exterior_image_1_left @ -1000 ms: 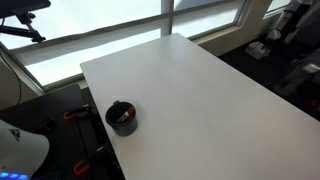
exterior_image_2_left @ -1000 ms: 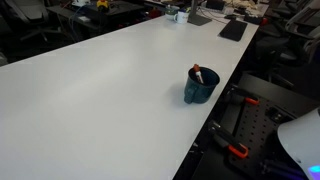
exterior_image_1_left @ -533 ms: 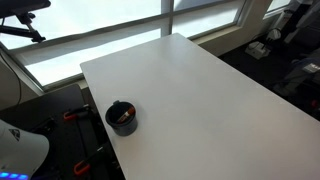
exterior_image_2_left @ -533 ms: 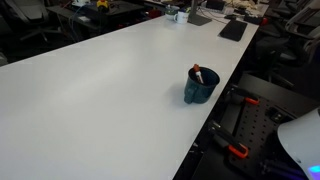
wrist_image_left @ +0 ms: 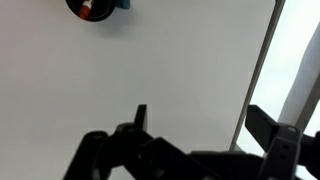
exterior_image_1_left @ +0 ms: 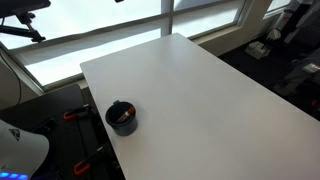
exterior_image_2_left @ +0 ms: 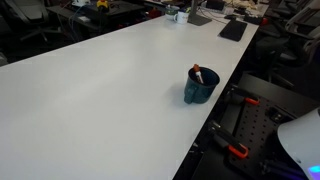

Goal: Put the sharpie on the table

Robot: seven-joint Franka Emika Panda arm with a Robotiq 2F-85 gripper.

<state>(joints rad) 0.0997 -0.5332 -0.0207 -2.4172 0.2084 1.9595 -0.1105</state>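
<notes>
The sharpie (exterior_image_2_left: 199,73), white with a red part, stands inside a round dark teal cup (exterior_image_2_left: 200,86) near the edge of the white table (exterior_image_2_left: 90,90). In an exterior view the cup (exterior_image_1_left: 121,116) sits at the table's (exterior_image_1_left: 200,90) near left corner with the sharpie (exterior_image_1_left: 122,118) in it. In the wrist view the cup (wrist_image_left: 97,8) shows at the top edge with the sharpie's red part (wrist_image_left: 88,10) inside. My gripper (wrist_image_left: 208,128) is open and empty, high above the table, far from the cup. It does not show in the exterior views.
Windows run behind the table (exterior_image_1_left: 120,30). Office desks with clutter (exterior_image_2_left: 200,15) stand at the far end. Black stands with red clamps (exterior_image_2_left: 240,120) sit on the floor beside the table edge. A white robot base part (exterior_image_2_left: 300,140) is at the lower right.
</notes>
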